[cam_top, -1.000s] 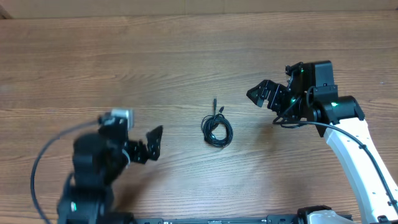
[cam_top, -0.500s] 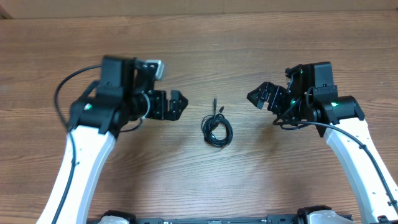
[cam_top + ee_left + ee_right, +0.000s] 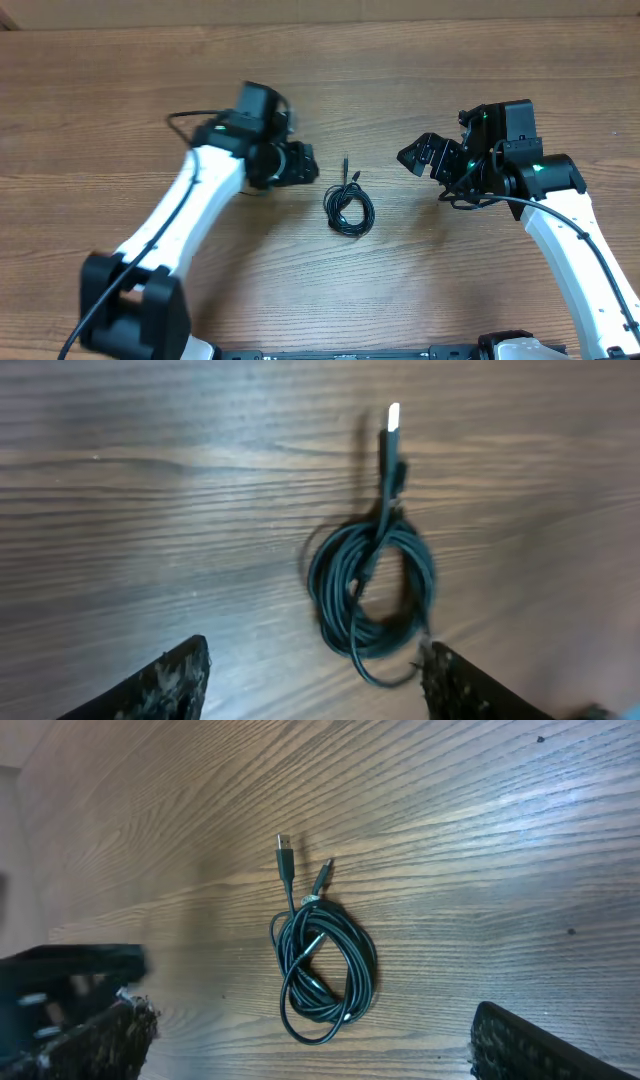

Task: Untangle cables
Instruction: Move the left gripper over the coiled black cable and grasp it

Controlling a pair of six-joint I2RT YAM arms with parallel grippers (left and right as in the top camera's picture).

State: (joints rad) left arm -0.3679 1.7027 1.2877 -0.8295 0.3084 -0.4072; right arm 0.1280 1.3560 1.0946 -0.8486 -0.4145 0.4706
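Note:
The cables (image 3: pixel 349 207) lie as one small coiled bundle of thin black cord on the wooden table, with two small plug ends sticking out at the far side. The bundle also shows in the left wrist view (image 3: pixel 372 590) and the right wrist view (image 3: pixel 322 963). My left gripper (image 3: pixel 305 165) is open and empty, just left of the bundle and slightly beyond it; its fingertips (image 3: pixel 315 678) frame the coil. My right gripper (image 3: pixel 420 153) is open and empty, to the right of the bundle; its fingertips (image 3: pixel 310 1045) are wide apart.
The wooden table (image 3: pixel 320 80) fills the view. Thicker black wires run along both arms. The left arm (image 3: pixel 170 230) stretches across the front left of the table. The right arm (image 3: pixel 575 240) stands at the right edge.
My left arm has swung up from the front left and reached right, bringing its open gripper close to the bundle. The right arm and the bundle have not moved.

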